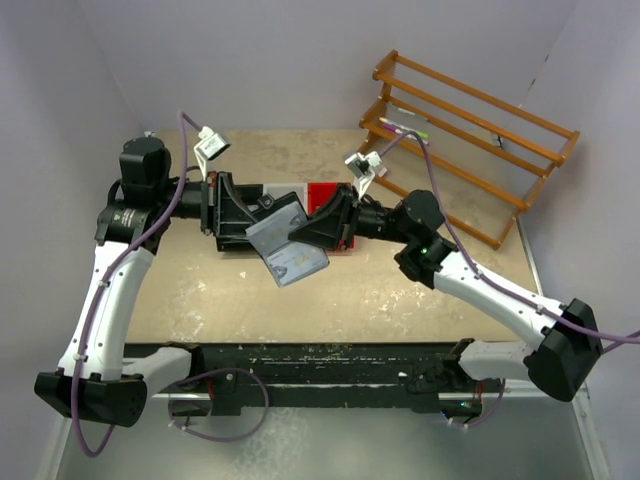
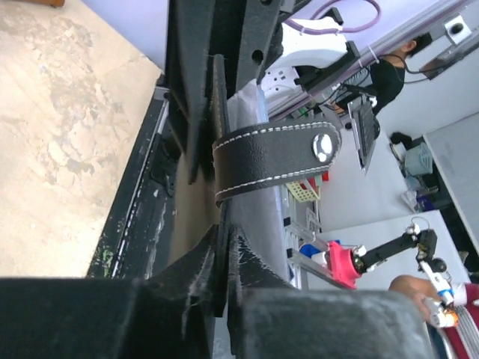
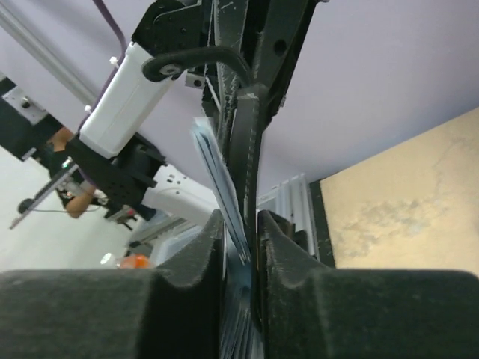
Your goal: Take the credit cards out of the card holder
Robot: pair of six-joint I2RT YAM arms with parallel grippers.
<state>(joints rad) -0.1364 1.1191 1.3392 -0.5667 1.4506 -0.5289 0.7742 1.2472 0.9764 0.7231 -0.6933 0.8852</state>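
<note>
Both grippers meet above the middle of the table. My left gripper [image 1: 258, 213] is shut on the edge of the black card holder [image 1: 277, 212] and holds it in the air. In the left wrist view the fingers [image 2: 196, 262] pinch the holder's edge, and its stitched strap [image 2: 269, 161] with the round snap [image 2: 322, 146] sticks out sideways. My right gripper [image 1: 303, 233] is shut on the holder's grey-blue clear sleeve pages, which hang open. In the right wrist view the thin page edges [image 3: 215, 173] run between the pads [image 3: 206, 250], beside a black wall of the holder [image 3: 245, 142].
Joined black, white and red trays [image 1: 322, 193] lie on the table behind the grippers. A wooden rack [image 1: 470, 130] stands at the back right. Grey walls close in the left and back. The black front rail [image 1: 330, 360] runs along the near edge.
</note>
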